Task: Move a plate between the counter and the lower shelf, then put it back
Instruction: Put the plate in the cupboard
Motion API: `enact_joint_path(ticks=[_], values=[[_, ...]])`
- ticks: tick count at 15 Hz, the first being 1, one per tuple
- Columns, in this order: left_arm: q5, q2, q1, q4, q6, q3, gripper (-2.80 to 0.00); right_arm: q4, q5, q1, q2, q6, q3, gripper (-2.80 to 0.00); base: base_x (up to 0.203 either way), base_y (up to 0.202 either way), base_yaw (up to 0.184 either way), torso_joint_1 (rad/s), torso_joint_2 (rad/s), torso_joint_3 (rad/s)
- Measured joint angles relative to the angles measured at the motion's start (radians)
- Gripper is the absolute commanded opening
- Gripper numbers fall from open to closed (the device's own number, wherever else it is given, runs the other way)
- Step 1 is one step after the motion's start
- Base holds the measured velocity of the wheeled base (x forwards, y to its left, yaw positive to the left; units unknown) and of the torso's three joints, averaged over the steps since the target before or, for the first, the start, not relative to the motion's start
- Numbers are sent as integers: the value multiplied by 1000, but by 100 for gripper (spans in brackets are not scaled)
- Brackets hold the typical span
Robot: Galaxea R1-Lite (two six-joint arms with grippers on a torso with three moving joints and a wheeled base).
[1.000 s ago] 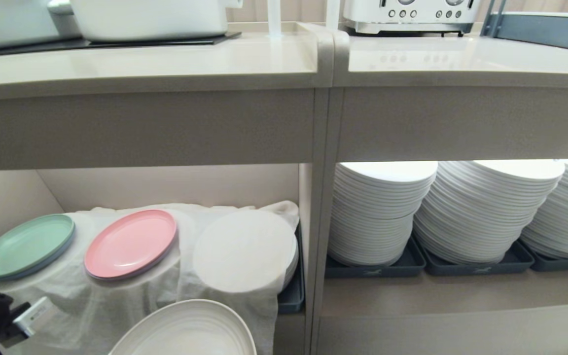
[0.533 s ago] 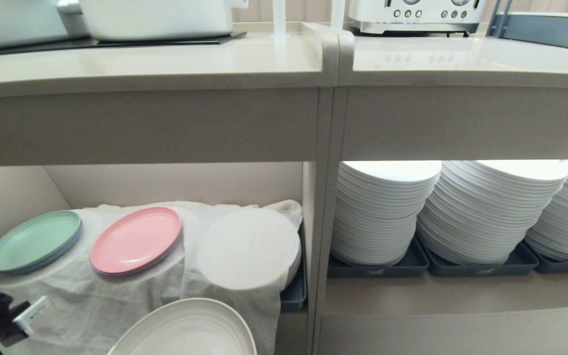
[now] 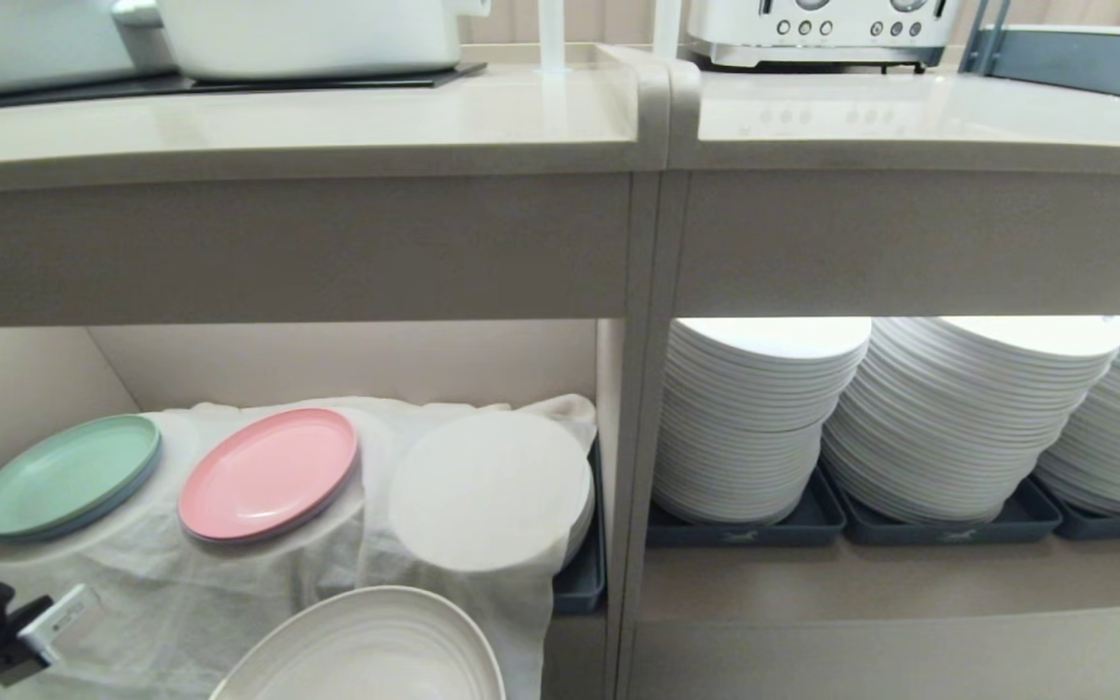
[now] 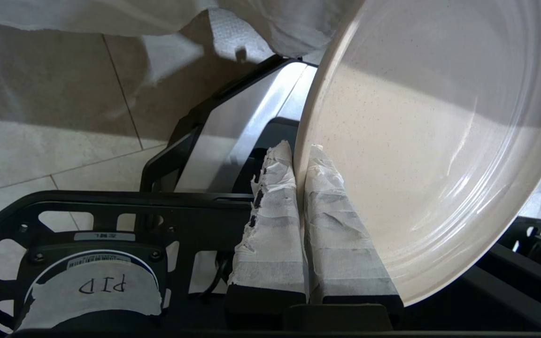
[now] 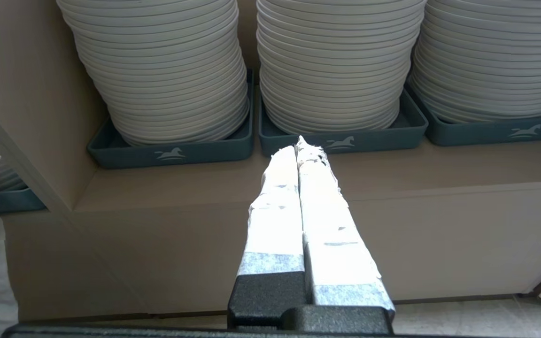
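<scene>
The cream plate hangs low in front of the lower shelf, its rim pinched between the taped fingers of my left gripper, which is shut on it. In the left wrist view the plate stands tilted on edge above the robot's base and the floor tiles. The counter with its black cooktop panel runs across the top of the head view. My right gripper is shut on nothing and points at the bay of stacked white plates.
A white cloth drapes the shelf's contents, with a mint-green plate and a pink plate on it. Tall white plate stacks in dark-grey trays fill the right bay. A white pot and a toaster stand up top.
The whole head view has shifted slightly to the right, so the camera moved. The plate stays held in my left gripper at the same spot.
</scene>
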Motion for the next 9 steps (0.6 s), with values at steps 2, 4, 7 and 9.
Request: enact_joint_path(ticks=[2,4,7,9], values=[[-1,7,0,0,-1,2,-280,0,0,0,0,-1,0,-280,0,0,0,0,0,0],[-1,19,0,-1,-2,2,-280,0,0,0,0,-1,0,-280,0,0,0,0,0,0],[-1,51,0,-53,-4,1,-280,0,0,0,0,0,0,-280,0,0,0,0,0,0],[-6,73,0,-93,-5,0,-280,0,0,0,0,-1,0,-280,0,0,0,0,0,0]])
